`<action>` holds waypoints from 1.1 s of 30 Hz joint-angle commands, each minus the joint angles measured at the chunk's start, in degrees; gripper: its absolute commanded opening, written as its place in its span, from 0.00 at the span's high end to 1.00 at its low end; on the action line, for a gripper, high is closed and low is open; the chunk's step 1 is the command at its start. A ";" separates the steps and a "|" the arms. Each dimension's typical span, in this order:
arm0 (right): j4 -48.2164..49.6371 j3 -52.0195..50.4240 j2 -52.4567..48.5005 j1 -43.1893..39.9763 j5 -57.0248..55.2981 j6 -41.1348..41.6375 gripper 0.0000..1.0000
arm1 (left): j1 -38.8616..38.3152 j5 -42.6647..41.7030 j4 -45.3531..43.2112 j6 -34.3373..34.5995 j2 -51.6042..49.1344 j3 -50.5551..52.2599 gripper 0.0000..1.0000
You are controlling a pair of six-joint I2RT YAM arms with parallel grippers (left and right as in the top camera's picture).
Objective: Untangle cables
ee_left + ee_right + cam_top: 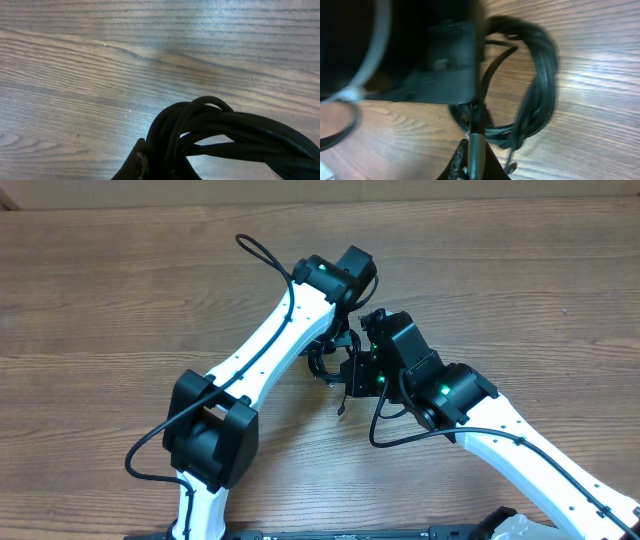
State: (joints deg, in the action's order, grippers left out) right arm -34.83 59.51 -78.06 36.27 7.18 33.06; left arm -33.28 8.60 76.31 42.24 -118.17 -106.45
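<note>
The cables [320, 366] are a bundle of thin black loops between the two arms at mid-table. My left gripper [338, 346] comes down from the far side. In the left wrist view my left gripper [163, 151] is shut on several strands of the cables [235, 131], which arch up and run off to the right. My right gripper [347, 376] reaches in from the right. The right wrist view shows my right gripper [475, 145] shut on one cord. The looped cables [540, 80] hang beyond it, partly hidden by the left gripper's dark body [420, 50].
The wooden table [120, 300] lies bare around both arms. One loose cable end [340, 408] trails toward the front from the bundle. The arms' own thicker black wires [262, 252] loop beside them.
</note>
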 commanded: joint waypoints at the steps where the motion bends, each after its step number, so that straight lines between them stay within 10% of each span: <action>1: 0.31 0.57 -0.50 -1.22 -1.57 1.33 0.96 | 2.05 -5.46 0.11 -3.17 4.42 -1.40 0.96; 10: 4.66 0.57 -0.50 -2.62 0.98 10.67 0.96 | 6.05 -20.72 -4.63 -14.25 4.72 -1.38 0.96; 33: 12.24 0.57 -12.61 -8.02 3.96 17.94 0.96 | 3.56 -28.04 -10.47 -19.28 4.74 -1.38 0.96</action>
State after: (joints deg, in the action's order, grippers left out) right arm -22.72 59.57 -89.30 28.49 11.73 51.03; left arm -28.91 -12.47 66.02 26.59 -115.39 -106.45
